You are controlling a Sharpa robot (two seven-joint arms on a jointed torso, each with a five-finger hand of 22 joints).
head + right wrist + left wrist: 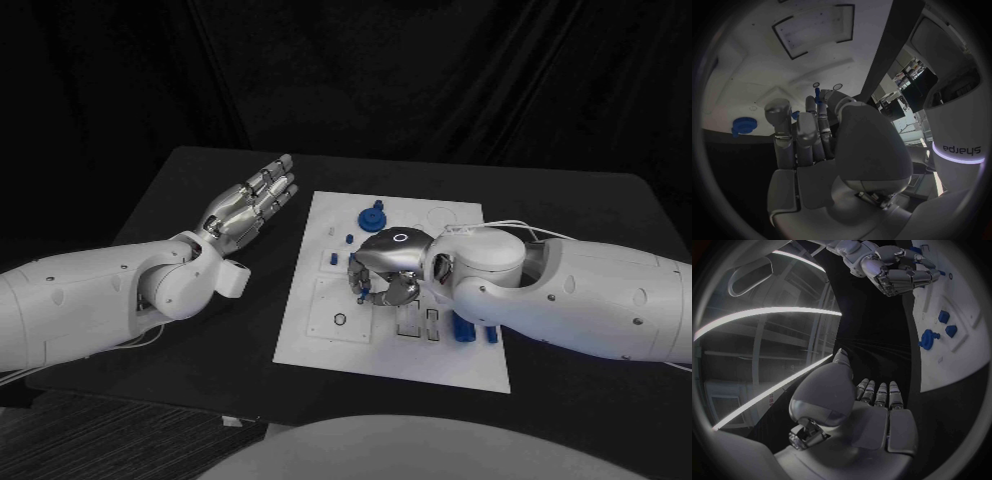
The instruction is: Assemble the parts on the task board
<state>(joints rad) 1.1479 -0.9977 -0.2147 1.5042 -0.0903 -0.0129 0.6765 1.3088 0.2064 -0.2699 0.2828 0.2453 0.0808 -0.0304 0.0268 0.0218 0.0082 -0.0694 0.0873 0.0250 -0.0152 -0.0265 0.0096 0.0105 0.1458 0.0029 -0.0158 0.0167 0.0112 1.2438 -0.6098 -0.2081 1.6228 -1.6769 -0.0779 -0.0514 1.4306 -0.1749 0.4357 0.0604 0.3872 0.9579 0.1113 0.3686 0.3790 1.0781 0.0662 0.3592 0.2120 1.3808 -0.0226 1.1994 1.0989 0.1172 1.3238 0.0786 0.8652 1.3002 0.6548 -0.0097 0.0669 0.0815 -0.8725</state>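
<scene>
White task board (pixel 433 360) sits in the middle of your black table (pixel 591 220), and everything below is placed against that board. Your right hand (pixel 387 272) hangs over the middle of the board with its fingers curled downward; in the right wrist view a thin blue part (pixel 817 95) sticks up between the fingertips (pixel 820 112), so you appear to be pinching it, though the contact itself is partly hidden. Your left hand (pixel 248 204) is off the board, just beside its left edge toward the far end, held above the table with its fingers straight, close together and empty; the left wrist view shows the same flat palm (pixel 873 425) with nothing in it. On the board, a round blue gear-like part (pixel 372 214) stands near the far edge, beyond your right hand. A couple of small blue parts (pixel 335 258) lie on the board just to the left of that hand. More blue parts (pixel 464 329) sit on the near right section of the board, close under your right forearm and partly covered by it.
</scene>
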